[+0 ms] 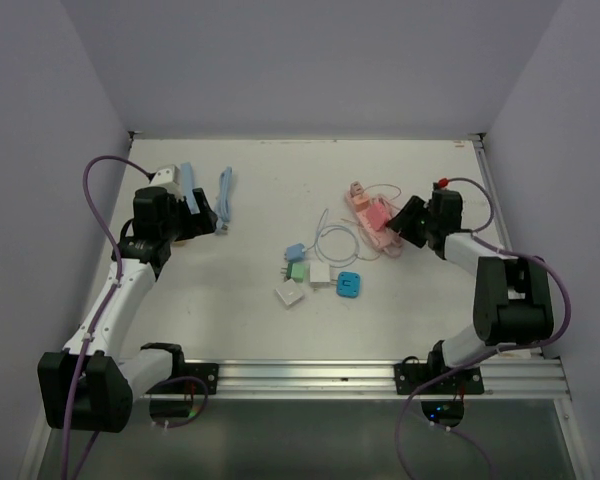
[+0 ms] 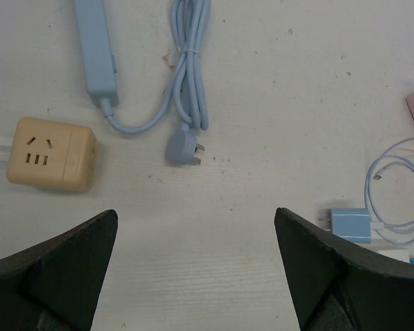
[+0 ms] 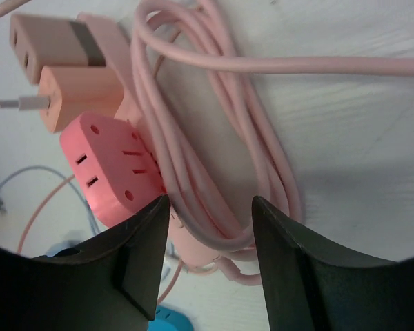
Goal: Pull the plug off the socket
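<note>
R gripper (image 3: 210,203): jaws stood part-open w/ nothing pinched btwn them. It hung low over the near end of the strip, prob. lining up on a plug.
Red plug (image 3: 114,165): likely the task's target. It looked seated in the strip, just outside one finger on the strip side and not in the gap, so the jaws seemed off-centre for a grab.
Strip (image 1: 356,197): pink, long, rigid plastic. It lay flat on the table and ran on ahead of R gripper.
Other plugs: peach plug (image 3: 76,96) w/ a thin cable, and beige plug (image 3: 52,38) w/ a grey band. Both sat further along the strip, beyond the red plug. Which one the task meant couldn't be told for sure.
Cord (image 3: 221,103): pink, glossy, rubbery, gathered in loose loops. It lay right under and ahead of R gripper's gap, where a loop could snag a finger.
Red plug build: coral plastic, round-cornered block w/ slot holes on its top face. The hard flat sides should suit a pinch.
L gripper (image 2: 195,214): jaws were wide apart and empty. It hovered over the table well apart from the strip, prob. parked out of the way.
Near L gripper: tan adapter (image 2: 52,153) ahead on one side, blue strip (image 2: 96,48) w/ blue cord (image 2: 193,62) further ahead, blue charger (image 2: 350,224) by the other finger. None was touched.
Table (image 2: 276,103): white, matt, faintly speckled.
</note>
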Tool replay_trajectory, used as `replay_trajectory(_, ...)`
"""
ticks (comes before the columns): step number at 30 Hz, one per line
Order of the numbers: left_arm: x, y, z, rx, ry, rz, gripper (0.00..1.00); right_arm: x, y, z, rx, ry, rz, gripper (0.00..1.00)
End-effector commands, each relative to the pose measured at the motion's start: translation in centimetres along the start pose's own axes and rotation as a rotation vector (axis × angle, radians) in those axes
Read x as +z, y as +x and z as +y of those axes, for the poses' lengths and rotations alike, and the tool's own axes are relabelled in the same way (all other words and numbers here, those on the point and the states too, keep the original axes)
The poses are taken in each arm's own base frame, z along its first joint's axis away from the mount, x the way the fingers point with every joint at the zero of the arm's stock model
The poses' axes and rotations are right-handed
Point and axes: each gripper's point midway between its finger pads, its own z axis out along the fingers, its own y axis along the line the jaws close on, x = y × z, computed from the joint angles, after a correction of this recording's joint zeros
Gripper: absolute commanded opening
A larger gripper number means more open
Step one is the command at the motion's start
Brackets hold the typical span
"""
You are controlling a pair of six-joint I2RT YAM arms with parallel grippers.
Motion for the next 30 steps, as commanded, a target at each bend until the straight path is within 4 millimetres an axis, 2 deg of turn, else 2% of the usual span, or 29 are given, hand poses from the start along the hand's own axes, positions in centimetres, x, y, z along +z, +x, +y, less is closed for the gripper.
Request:
replay_trajectory(1, 0.1, -0.8, -0.6, 0.016, 0.030, -0.033, 0.99, -1.5, 2.6, 3.2, -0.051, -0.069, 0.073, 0.55)
replay_trajectory(3, 0.1, -0.9, -0.6, 0.016, 0.029, -0.035, 0.99, -2.2, 2.9, 3.1, -0.070, -0.038, 0.067, 0.56)
replay_trajectory(6, 0.1, -0.8, -0.6, 0.018, 0.027, -0.033, 1.00, -3.8, 1.3, 2.1, -0.115, 0.031, -0.023, 0.56)
replay_trajectory(7, 0.2, -0.7, -0.6, 0.016, 0.029, -0.029, 1.00, -4.6, 0.9, 2.6, -0.150, 0.017, -0.043, 0.55)
replay_trajectory(10, 0.2, -0.6, -0.6, 0.016, 0.033, -0.026, 1.00, -5.4, 0.8, 3.6, -0.235, -0.007, -0.042, 0.55)
replay_trajectory(13, 0.2, -0.6, -0.7, 0.014, 0.034, -0.024, 1.00, -6.0, 1.5, 5.2, -0.323, -0.051, -0.039, 0.54)
replay_trajectory(17, 0.3, -0.5, -0.5, 0.015, 0.028, -0.020, 1.00, -5.5, 2.6, 6.3, -0.359, -0.109, 0.002, 0.47)
replay_trajectory(24, 0.6, -0.2, -0.5, 0.014, 0.027, -0.007, 1.00, -2.5, 3.5, 5.5, -0.360, -0.094, 0.055, 0.40)
replay_trajectory(28, 0.6, -0.1, -0.5, 0.013, 0.028, -0.004, 1.00, -1.6, 3.9, 5.6, -0.363, -0.110, 0.082, 0.39)
replay_trajectory(30, 0.6, -0.2, -0.5, 0.014, 0.027, -0.006, 1.00, -1.4, 3.7, 4.9, -0.365, -0.073, 0.069, 0.40)
